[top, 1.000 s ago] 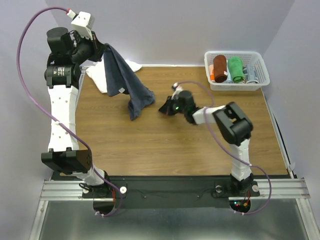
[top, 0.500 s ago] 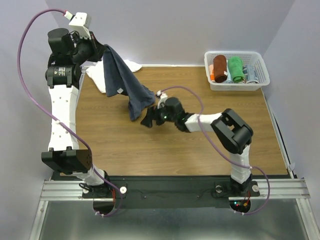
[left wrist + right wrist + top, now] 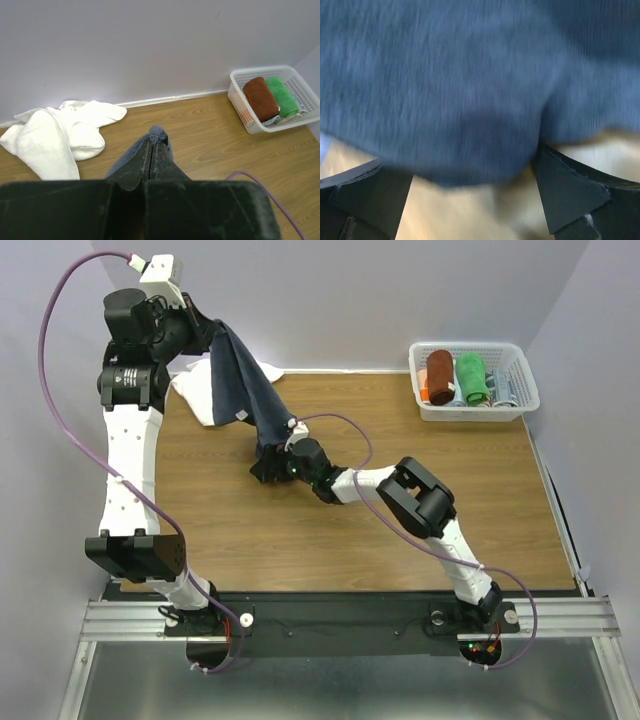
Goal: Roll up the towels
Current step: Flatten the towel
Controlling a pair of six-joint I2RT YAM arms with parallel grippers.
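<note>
Blue-grey towel (image 3: 245, 390) hangs from left gripper (image 3: 205, 335).
Right arm stretched low, right gripper (image 3: 265, 468) splayed wide about the hem. Left arm upright, clenched on top corner; towel's white tag (image 3: 243, 417) unreadable. White towel (image 3: 200, 395) crumpled behind, far-left on table (image 3: 400, 530).

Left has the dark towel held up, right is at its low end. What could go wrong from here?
1. The right gripper, jaws open, sits at the bunched low end of the dark towel; it may pinch several layers rather than one corner.
2. The left gripper pinches only a small edge of cloth; a sideways pull could slip it free.
</note>
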